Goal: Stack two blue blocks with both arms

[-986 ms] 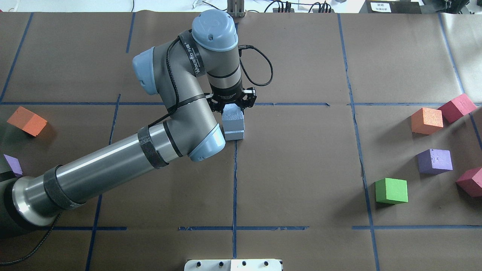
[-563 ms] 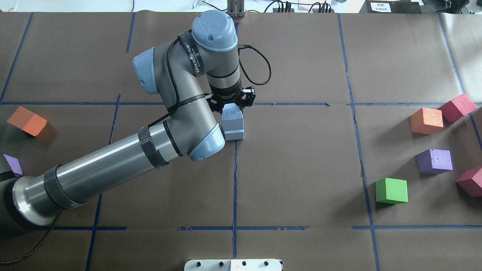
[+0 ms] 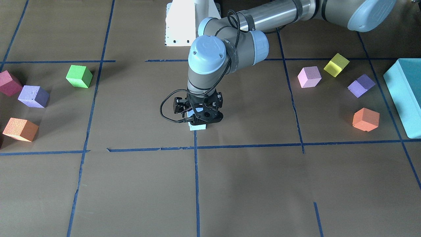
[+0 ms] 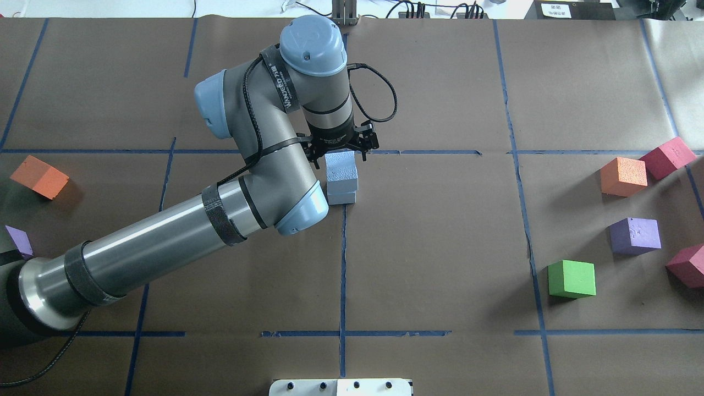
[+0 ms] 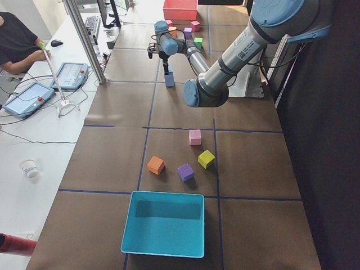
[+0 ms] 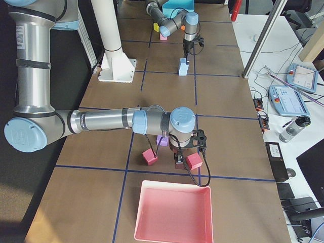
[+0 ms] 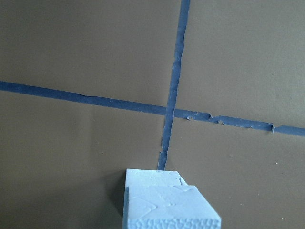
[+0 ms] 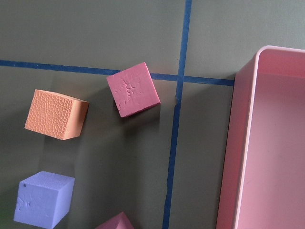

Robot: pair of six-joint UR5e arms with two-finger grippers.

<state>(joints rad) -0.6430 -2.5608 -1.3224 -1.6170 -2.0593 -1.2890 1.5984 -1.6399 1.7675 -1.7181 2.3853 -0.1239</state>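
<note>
The two blue blocks stand stacked at the table's middle, beside a blue tape crossing. The upper block [image 4: 341, 169] rests on the lower block [image 4: 341, 198]. The stack also shows in the left wrist view [image 7: 167, 210] and in the front view [image 3: 197, 127]. My left gripper [image 4: 341, 151] hovers right over the stack with its jaws spread, touching neither block; it also shows in the front view [image 3: 199, 115]. My right gripper [image 6: 181, 161] shows only in the exterior right view, high over red cubes at the table's right end. It is open.
On the right lie a green cube [image 4: 572, 279], a purple cube [image 4: 635, 235], an orange cube [image 4: 623, 176] and two red cubes. On the left are pink, yellow, purple and orange cubes [image 3: 365, 119] and a teal box [image 3: 404, 95]. A pink tray [image 6: 174, 212] lies at the right end.
My left gripper has opened and let go of the upper blue block, which now sits square on the lower one. The gripper has lifted slightly. Nothing else has moved.
</note>
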